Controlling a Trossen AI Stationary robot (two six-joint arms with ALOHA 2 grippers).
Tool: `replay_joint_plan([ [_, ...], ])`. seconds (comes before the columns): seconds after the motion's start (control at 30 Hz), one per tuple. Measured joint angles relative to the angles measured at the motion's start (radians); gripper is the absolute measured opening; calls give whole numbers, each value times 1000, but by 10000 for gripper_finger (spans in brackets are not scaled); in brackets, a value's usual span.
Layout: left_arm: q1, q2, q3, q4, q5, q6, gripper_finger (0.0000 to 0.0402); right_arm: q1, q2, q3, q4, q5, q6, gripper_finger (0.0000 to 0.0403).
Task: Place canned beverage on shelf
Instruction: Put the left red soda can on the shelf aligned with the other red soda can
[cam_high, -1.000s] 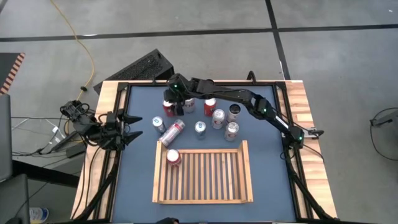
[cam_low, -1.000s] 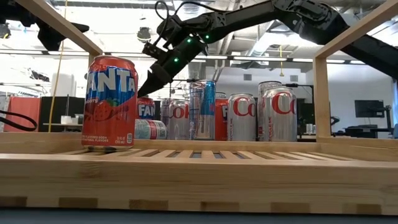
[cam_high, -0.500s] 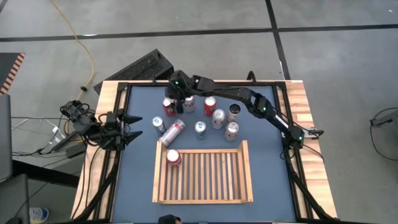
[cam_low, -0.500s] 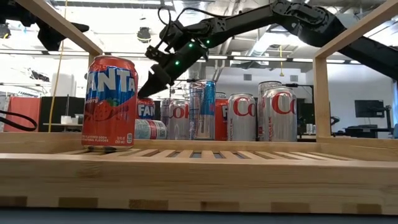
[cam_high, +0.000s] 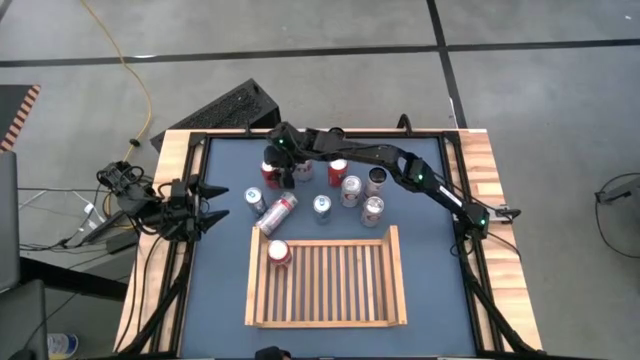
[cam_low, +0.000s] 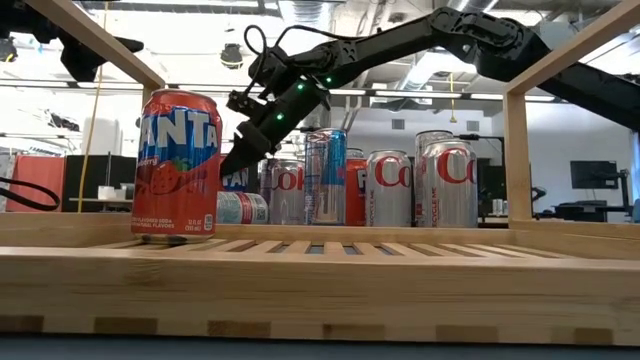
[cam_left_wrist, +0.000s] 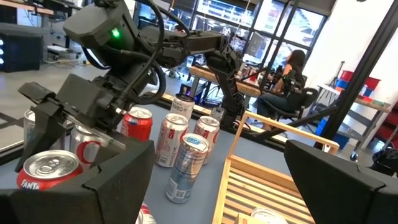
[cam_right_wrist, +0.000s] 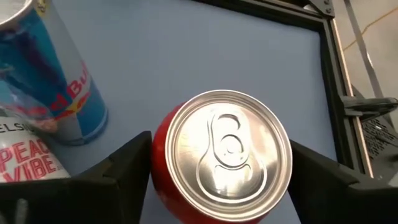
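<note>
Red aluminium is what gets straddled from above: in the high view the right gripper is seen reaching to the far-left part of the blue tabletop, over the red Fanta can. The light-wood slatted shelf lies along the near edge, with one red strawberry Fanta can already stood in its far-left corner. The left gripper is parked at the tabletop's left edge, fingers spread wide.

From the low view, the right gripper is seen angled down behind the shelved can, at the left end of the can row.

In the left wrist view, the approach is confirmed from the side.

In the right wrist view, the silver lid is seen between the two dark fingers, closed in against both sides of the can. A good grip is judged to need the lid kept centred and the slim blue-and-silver Red Bull can just beside left unbumped.
</note>
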Motion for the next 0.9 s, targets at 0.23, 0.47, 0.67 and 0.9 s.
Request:
replay_joint_plan([
  [0.23,0,0,0,0,-6,-1,348,15,0,3,-9,79,72,246],
  [0.47,0,0,0,0,-6,-5,348,46,-30,1,-63,210,163,234],
  [0.67,0,0,0,1,8,-11,348,64,-106,-1,-136,313,281,238],
  [0.9,0,0,0,2,20,-16,348,92,-300,3,-243,407,441,238],
])
